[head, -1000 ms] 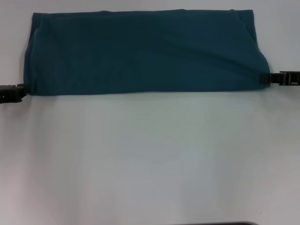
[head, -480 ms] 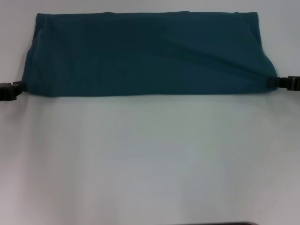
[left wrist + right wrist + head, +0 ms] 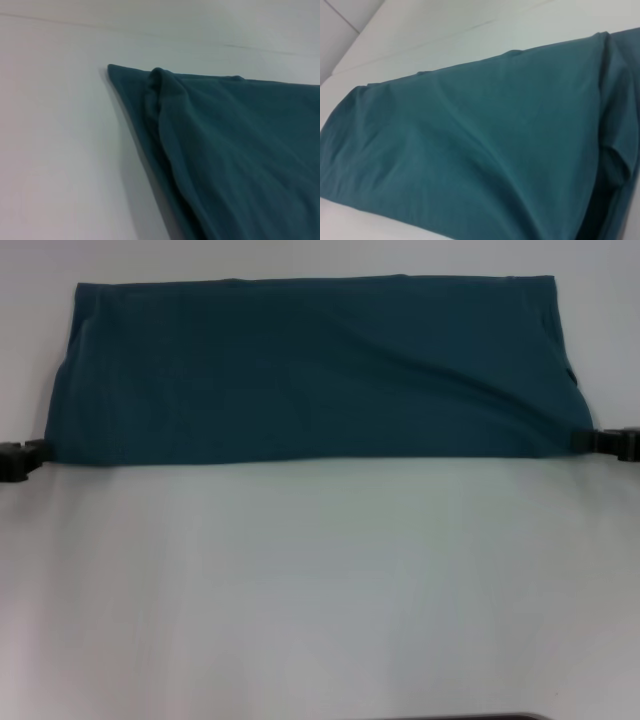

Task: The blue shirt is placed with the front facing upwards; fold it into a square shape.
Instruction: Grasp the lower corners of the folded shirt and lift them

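The blue shirt (image 3: 310, 370) lies folded into a wide band on the white surface (image 3: 320, 590); the left gripper (image 3: 38, 452) and right gripper (image 3: 582, 441) sit at its near corners, and their fingers grip the cloth.

Plain white table (image 3: 320, 590); soft even light; faint seam along its far surface

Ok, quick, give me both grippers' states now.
Left gripper: at the shirt's near left corner; shut on the cloth.
Right gripper: at the shirt's near right corner; shut on the cloth too.
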`<state>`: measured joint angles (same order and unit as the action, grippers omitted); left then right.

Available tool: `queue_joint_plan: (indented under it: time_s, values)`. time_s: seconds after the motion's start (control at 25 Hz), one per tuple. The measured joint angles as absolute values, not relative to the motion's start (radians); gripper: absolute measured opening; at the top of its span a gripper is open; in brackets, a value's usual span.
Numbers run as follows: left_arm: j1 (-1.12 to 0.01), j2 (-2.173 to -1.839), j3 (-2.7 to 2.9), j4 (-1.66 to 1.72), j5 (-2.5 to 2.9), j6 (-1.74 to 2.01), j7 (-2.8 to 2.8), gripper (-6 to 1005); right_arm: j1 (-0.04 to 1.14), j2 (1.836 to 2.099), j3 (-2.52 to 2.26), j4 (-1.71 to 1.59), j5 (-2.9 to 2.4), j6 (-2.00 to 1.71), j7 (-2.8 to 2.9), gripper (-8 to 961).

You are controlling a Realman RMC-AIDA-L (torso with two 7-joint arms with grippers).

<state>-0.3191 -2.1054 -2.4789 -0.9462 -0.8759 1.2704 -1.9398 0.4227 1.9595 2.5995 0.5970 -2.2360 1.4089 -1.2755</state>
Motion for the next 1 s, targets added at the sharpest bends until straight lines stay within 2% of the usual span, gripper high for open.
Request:
queue_joint_plan:
  time_s: [0.64,1.0]
  values:
    - [-0.235,-2.086,-2.571,-1.056,-0.876,1.626,-1.884,28,0.297,1.965,2.677,0.677,-2.239,1.652,-1.366,14]
    - [-0.198,-2.075,-2.602,-1.068,-0.848,1.731,-1.868,29,0.212,1.958,2.703,0.705,-2.239,1.733,-1.404,14]
